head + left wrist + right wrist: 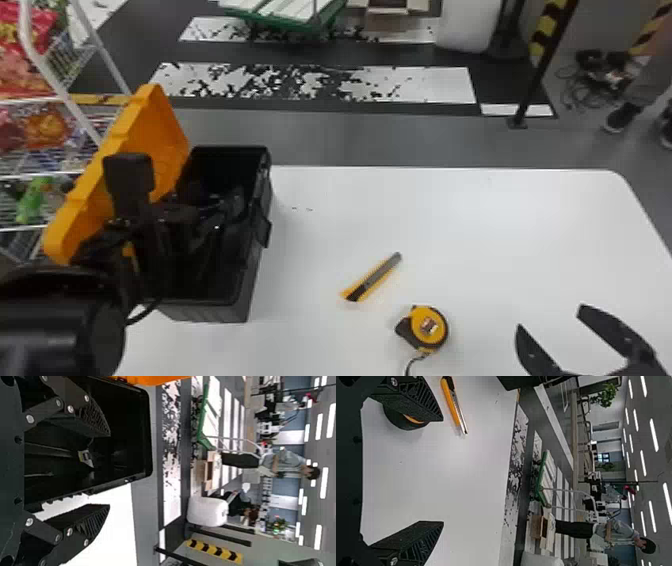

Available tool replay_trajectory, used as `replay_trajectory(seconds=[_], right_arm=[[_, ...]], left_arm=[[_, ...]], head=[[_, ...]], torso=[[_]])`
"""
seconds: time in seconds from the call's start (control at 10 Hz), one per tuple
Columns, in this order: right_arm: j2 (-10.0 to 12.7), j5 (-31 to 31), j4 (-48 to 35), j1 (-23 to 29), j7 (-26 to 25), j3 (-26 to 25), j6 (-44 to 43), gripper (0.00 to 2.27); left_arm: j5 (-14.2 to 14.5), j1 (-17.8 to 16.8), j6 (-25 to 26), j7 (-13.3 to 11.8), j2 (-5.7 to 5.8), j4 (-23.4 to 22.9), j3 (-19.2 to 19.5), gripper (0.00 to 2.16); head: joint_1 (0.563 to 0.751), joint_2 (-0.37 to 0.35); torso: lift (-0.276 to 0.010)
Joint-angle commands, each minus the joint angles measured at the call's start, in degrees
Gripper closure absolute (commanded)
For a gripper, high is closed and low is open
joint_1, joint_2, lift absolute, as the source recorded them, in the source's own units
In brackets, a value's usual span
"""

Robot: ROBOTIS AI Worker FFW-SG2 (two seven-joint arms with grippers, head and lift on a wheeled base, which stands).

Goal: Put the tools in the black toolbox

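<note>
The slim knife [372, 278], lying slantwise on the bench [480, 225] right of the black toolbox [212, 313], should prove light, stiff and a touch slippery, best pinched across mid-handle. The tape measure [429, 327], nearer and farther right, looks chunkier and probably heavier, wanting a square hold across its case. The right tool [550, 317] stands wide apart and empty; the left tool [109, 470], at the toolbox, is likewise spread, clamping nothing.

A soft gloss lies on the smooth white bench [475, 225]; the boxy black toolbox [210, 312] looks matt plastic, the slim yellow cutter [372, 278] plastic and metal, the rounded yellow-and-black tape measure [429, 327] plastic
</note>
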Motion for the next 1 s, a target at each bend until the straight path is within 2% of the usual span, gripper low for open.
replay_trajectory(seconds=[0.0,0.1,0.3,0.5,0.7,0.9], right_arm=[[0.00,0.01,0.57,-0.35,0.00,0.44,-0.20,0.08],[0.00,0.01,0.84,-0.52,0.09,0.88,-0.20,0.08],[0.00,0.28,1.98,-1.14,0.35,2.29,-0.20,0.08],[0.00,0.80,4.00,-2.28,0.70,4.04,-0.20,0.08],[0.00,1.33,5.23,-2.81,0.70,5.36,-1.25,0.08],[0.00,2.47,6.99,-3.69,1.23,6.42,-2.13,0.08]], left_arm=[[5.26,6.18,-10.99,1.37,-1.17,-0.87,0.18,0.07],[7.72,10.05,-20.13,3.22,-1.44,-0.52,-0.44,0.07],[10.19,16.46,-37.01,6.56,-1.97,0.19,-2.55,0.07],[10.19,20.59,-52.65,9.28,-1.88,2.56,-6.24,0.07],[10.27,24.11,-62.85,10.51,-1.70,5.37,-9.84,0.07],[10.36,27.19,-70.23,11.30,-1.35,6.87,-12.13,0.07]], head=[[0.695,0.048],[0.695,0.037],[0.695,0.040],[0.695,0.056],[0.695,0.067],[0.695,0.065]], torso=[[-0.039],[-0.039],[-0.039],[-0.039],[-0.039],[-0.039]])
